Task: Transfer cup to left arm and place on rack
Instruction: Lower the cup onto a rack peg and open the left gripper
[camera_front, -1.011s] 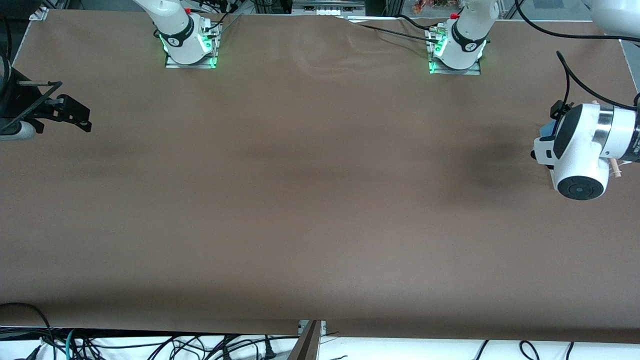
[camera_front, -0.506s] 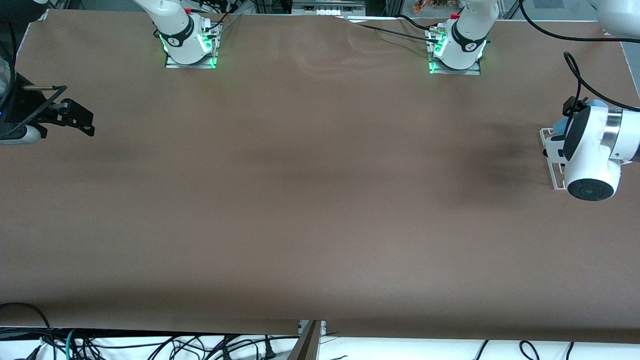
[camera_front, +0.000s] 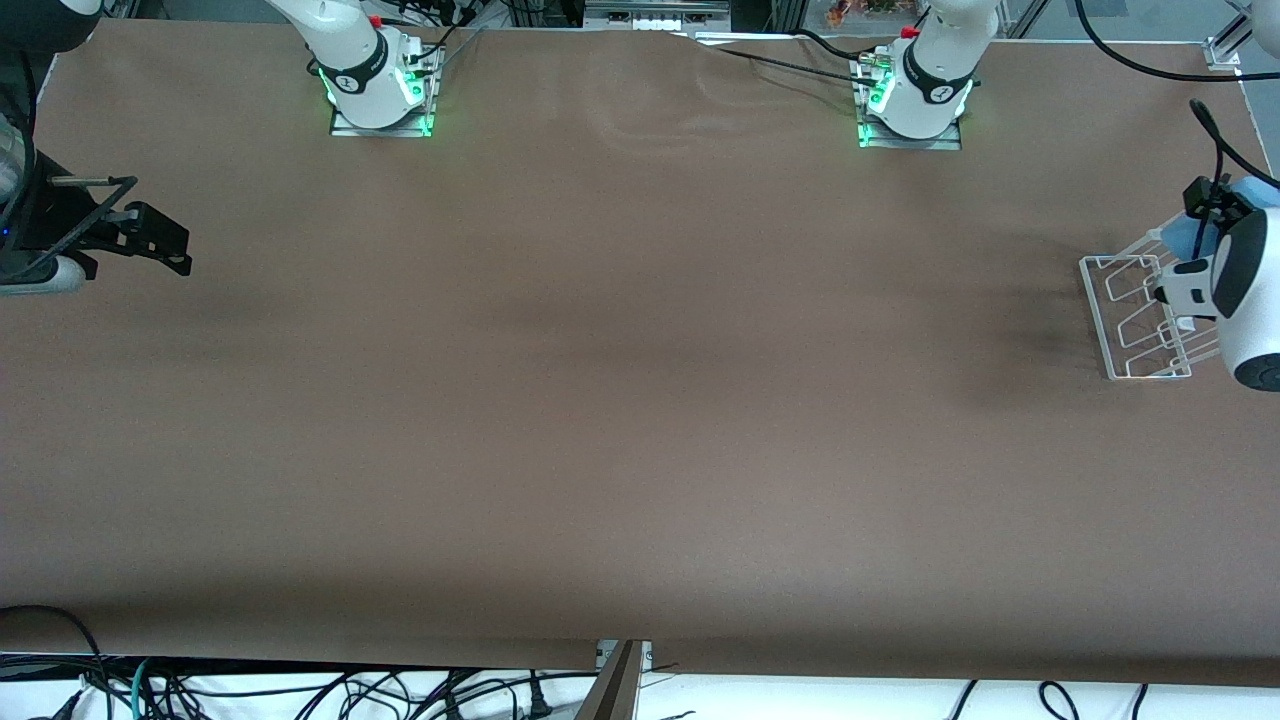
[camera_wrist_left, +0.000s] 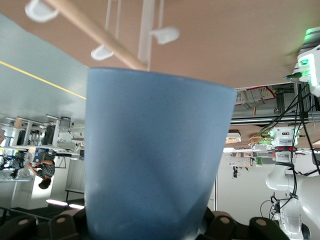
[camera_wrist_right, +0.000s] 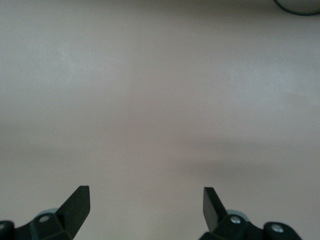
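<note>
The light-blue cup is held in my left gripper, which is shut on it over the white wire rack at the left arm's end of the table. In the left wrist view the cup fills the middle. The rack's wooden dowel and white-tipped pegs show past its rim. My left gripper grips the cup's base. My right gripper waits open and empty over bare table at the right arm's end. Its fingers stand wide apart in the right wrist view.
Brown table. The two arm bases stand with green lights along the edge farthest from the front camera. A black cable loops above the left wrist. Cables lie below the near edge.
My left arm has carried the cup toward the table's end on its own side, which uncovers the rack. The right gripper has barely shifted.
</note>
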